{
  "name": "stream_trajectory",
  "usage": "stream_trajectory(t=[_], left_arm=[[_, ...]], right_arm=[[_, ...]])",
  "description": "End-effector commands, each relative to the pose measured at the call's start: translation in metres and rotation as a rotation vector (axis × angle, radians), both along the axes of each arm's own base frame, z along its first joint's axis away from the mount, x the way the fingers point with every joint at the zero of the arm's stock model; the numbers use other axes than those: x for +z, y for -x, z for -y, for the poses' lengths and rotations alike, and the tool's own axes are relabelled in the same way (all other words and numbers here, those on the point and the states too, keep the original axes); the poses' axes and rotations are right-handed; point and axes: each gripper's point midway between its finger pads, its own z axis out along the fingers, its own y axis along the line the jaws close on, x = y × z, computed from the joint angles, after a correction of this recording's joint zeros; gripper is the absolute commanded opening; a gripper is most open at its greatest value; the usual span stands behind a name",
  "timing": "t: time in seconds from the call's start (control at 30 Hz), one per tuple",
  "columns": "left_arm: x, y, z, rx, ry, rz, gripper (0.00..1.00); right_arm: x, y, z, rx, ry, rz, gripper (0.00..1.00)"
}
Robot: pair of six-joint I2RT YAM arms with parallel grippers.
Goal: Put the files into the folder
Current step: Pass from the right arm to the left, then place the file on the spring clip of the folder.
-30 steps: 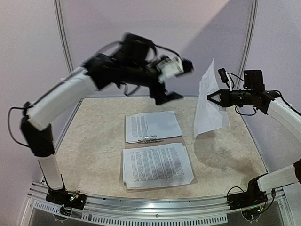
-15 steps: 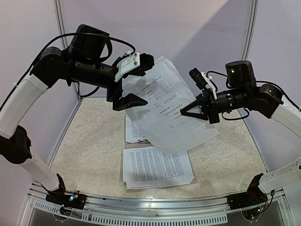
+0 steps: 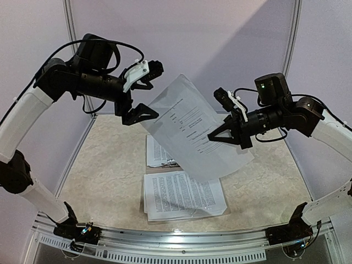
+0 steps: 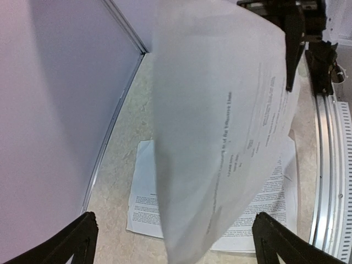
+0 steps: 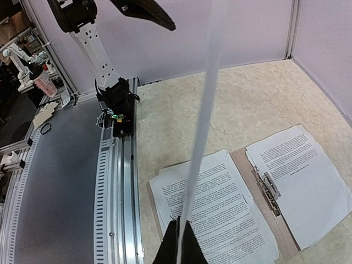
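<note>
The right gripper [image 3: 211,137] is pinched tight on the right edge of one printed sheet [image 3: 187,132] and holds it in the air above the middle of the table [image 3: 110,165]. The sheet is tilted, with its top corner far and its lower edge sagging toward the near side. From the right wrist it shows edge-on, a thin pale line rising out of the closed fingers [image 5: 175,242].

The left gripper [image 3: 158,91] is up at the sheet's far-left edge with its jaws spread wide and clamping nothing. In the left wrist view the paper hangs between the two fingertips [image 4: 80,239]; whether either one touches it I cannot tell.

Below, the folder [image 3: 160,169] lies open and flat on the table, with only strips of its tan cover showing. A stack of files [image 3: 184,195] covers its near half. Another printed page [image 3: 159,151] lies on its far half, partly hidden behind the lifted sheet. A metal clip [image 5: 268,187] sits along the fold between them.
</note>
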Motion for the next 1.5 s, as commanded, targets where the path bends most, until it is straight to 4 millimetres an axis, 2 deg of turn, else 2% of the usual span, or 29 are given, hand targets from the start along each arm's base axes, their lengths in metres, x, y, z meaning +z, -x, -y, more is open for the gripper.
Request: stream_trajectory(t=[0.0,0.13,0.2,0.3,0.47,0.5,0.53,0.6,0.63,0.73,0.77,0.83,0.93,1.1,1.3,1.47], left_arm=[[0.000,-0.006,0.005,-0.008,0.043,-0.037,1.00],[-0.004,-0.004,0.014,-0.039,0.056,-0.070,0.98],[-0.009,0.001,0.019,-0.069,0.059,-0.102,0.90],[-0.017,0.012,0.025,-0.126,0.064,-0.170,0.66],[-0.029,0.029,0.028,-0.193,0.061,-0.248,0.16],[-0.028,0.031,0.027,-0.202,0.066,-0.254,0.03],[-0.027,0.033,0.027,-0.207,0.071,-0.258,0.00],[-0.022,0.036,0.026,-0.210,0.088,-0.252,0.00],[-0.019,0.034,0.025,-0.198,0.099,-0.243,0.00],[0.001,0.031,0.014,-0.145,0.158,-0.175,0.00],[0.011,0.030,0.009,-0.134,0.181,-0.150,0.00],[0.028,0.028,-0.002,-0.111,0.221,-0.121,0.00],[0.046,0.029,-0.018,-0.096,0.272,-0.107,0.00],[0.066,0.036,-0.037,-0.102,0.353,-0.124,0.00],[0.087,0.039,-0.058,-0.094,0.431,-0.123,0.00],[0.098,0.043,-0.070,-0.094,0.475,-0.124,0.00]], right_arm=[[0.004,0.006,0.000,0.032,0.000,0.025,0.00],[0.003,0.007,0.000,0.036,0.002,0.027,0.00],[0.003,0.006,0.000,0.037,0.004,0.031,0.00],[0.000,0.003,0.000,0.025,0.014,0.037,0.00],[0.000,-0.006,0.003,-0.022,0.016,0.089,0.00],[0.001,-0.008,0.004,-0.034,0.013,0.100,0.00],[0.002,-0.010,0.004,-0.049,0.012,0.112,0.00],[0.003,-0.019,0.006,-0.095,0.010,0.141,0.01],[0.003,-0.027,0.008,-0.135,0.015,0.160,0.10],[0.000,-0.061,0.022,-0.351,0.030,0.221,0.59],[0.000,-0.071,0.030,-0.420,0.028,0.240,0.70],[0.002,-0.081,0.042,-0.496,-0.003,0.256,0.82],[0.006,-0.084,0.052,-0.508,-0.084,0.248,0.88],[0.013,-0.075,0.048,-0.439,-0.227,0.235,0.93],[0.037,-0.075,0.037,-0.373,-0.436,0.199,0.92],[0.059,-0.070,0.026,-0.296,-0.564,0.172,0.85]])
